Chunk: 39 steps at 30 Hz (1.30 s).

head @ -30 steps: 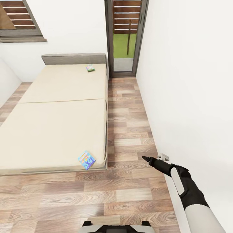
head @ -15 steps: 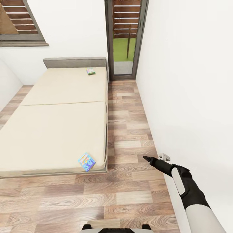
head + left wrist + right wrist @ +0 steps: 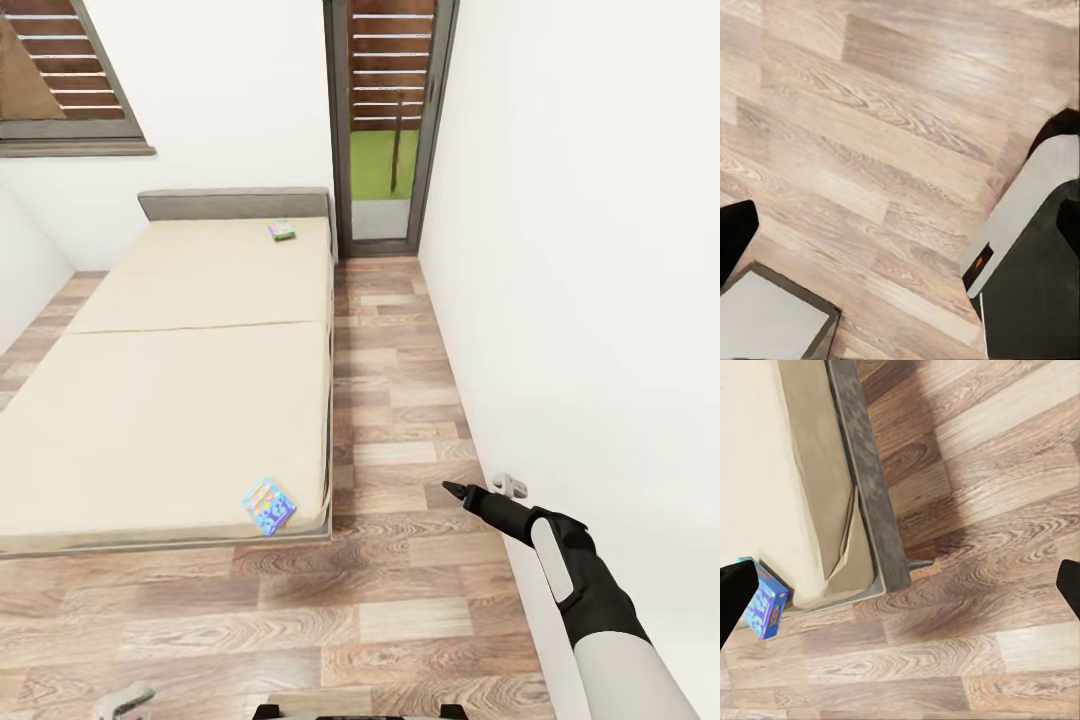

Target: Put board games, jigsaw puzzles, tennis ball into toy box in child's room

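Note:
On the cream bed (image 3: 180,400) lie two board games. A blue-yellow one (image 3: 268,506) rests at the near right corner of the mattress, and a white-green one (image 3: 282,230) lies by the headboard. The blue-yellow game (image 3: 761,604) also shows at the mattress corner in the right wrist view. My right gripper (image 3: 452,490) hangs over the floor to the right of the bed, about a plank's length from that game. Its fingertips (image 3: 735,600) stand far apart with nothing between them. My left gripper (image 3: 900,232) points at bare floor beside my base, fingers (image 3: 733,236) spread and empty.
A white wall (image 3: 580,300) runs close along my right arm. A glass door (image 3: 385,120) stands at the far end of the plank floor aisle (image 3: 390,400). A window (image 3: 60,80) is up to the left of the headboard.
The whole picture has shifted down a little, so the camera moved. A grey part has come into view at the bottom left. My right arm keeps its pose; the games lie as before.

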Motion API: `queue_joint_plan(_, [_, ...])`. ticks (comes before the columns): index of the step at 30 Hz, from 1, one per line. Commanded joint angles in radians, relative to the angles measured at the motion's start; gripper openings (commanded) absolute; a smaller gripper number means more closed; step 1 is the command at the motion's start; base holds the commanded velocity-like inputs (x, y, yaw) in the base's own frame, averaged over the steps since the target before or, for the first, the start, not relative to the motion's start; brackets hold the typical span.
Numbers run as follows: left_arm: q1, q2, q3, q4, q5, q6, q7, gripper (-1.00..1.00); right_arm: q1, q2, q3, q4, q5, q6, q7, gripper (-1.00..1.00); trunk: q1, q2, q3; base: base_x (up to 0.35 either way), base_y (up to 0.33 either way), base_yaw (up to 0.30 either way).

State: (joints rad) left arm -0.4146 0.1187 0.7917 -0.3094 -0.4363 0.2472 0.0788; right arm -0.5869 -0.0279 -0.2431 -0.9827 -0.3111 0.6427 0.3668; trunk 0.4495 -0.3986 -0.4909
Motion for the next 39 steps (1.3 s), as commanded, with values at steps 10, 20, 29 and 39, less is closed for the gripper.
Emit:
queue_joint_plan(10, [-0.129,0.038,-0.003,-0.386,-0.003,0.354,-0.843,1.00,-0.001,0.001,-0.001,-0.002,0.001,0.006,0.002,1.00,0.001,-0.001,0.015,0.000,0.000,0.000])
queue_joint_plan(20, [-0.136,0.063,-0.002,-0.473,-0.002,0.400,-1.172,1.00,-0.001,0.003,-0.003,-0.003,-0.003,0.008,0.006,1.00,0.001,-0.001,0.032,0.000,0.000,0.000])
queue_joint_plan(29, [-0.136,0.058,0.000,-0.479,-0.001,0.395,-1.207,1.00,0.014,0.003,-0.042,-0.011,-0.007,0.010,0.014,1.00,0.001,-0.001,0.047,0.000,0.000,0.000])
queue_joint_plan(39, [-0.136,0.059,0.003,-0.481,-0.001,0.398,-1.232,1.00,0.026,-0.001,-0.070,-0.014,-0.006,0.011,0.017,1.00,0.001,-0.001,0.064,0.000,0.000,0.000])
